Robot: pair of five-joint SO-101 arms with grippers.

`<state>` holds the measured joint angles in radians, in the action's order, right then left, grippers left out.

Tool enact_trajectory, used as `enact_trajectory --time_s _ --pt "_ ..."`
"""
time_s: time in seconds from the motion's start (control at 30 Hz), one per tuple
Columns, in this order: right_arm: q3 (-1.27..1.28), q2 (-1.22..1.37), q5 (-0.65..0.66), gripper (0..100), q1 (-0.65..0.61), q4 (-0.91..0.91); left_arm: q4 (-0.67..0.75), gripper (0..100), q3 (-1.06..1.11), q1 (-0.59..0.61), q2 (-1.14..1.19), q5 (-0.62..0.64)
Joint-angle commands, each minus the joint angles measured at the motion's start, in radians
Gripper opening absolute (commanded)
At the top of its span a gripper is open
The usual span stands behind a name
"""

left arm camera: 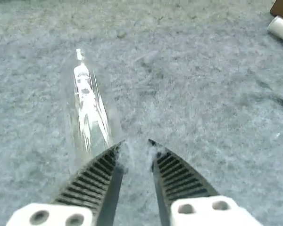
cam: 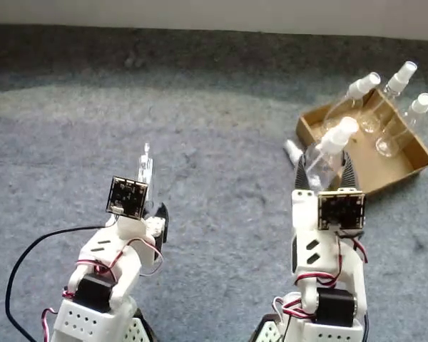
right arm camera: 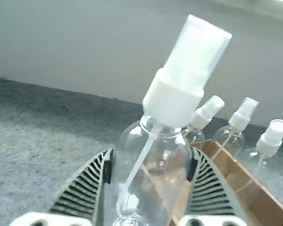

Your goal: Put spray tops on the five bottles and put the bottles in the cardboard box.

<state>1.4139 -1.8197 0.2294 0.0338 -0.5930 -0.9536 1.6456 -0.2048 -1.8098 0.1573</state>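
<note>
— Right pincer [cam: 322, 165]?
— Clamped on a capped bottle [cam: 329, 146], up by the near edge of the box [cam: 378, 167].
— Left pincer [left arm camera: 134, 142]?
— Parted narrowly, gripping nothing, just beside a bare bottle [left arm camera: 87, 103] on the table [left arm camera: 203, 84].
— Inside the box?
— Three bottles [cam: 357, 96], tops on, leaning over its far rim. Loose top [cam: 292, 151] just outside.
</note>
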Motion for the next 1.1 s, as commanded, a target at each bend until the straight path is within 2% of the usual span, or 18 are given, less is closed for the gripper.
enact_trajectory --time_s 0.0,0.1,0.4,0.6,1.07 --pt "-0.116 -0.007 0.006 9.4 0.059 -0.004 0.006 4 0.007 0.002 -0.010 -0.008" --pt "-0.160 0.059 0.006 9.4 0.079 -0.004 0.006 4 0.007 0.004 -0.010 -0.008" --pt "-0.352 0.483 0.005 9.4 0.142 0.015 0.006 4 0.008 0.005 -0.010 -0.009" --pt "-0.375 0.693 0.005 9.4 0.209 0.294 0.006 4 0.008 0.005 -0.010 -0.009" --pt "-0.364 1.087 0.003 9.4 0.248 0.659 0.005 4 0.008 0.005 -0.010 -0.009"
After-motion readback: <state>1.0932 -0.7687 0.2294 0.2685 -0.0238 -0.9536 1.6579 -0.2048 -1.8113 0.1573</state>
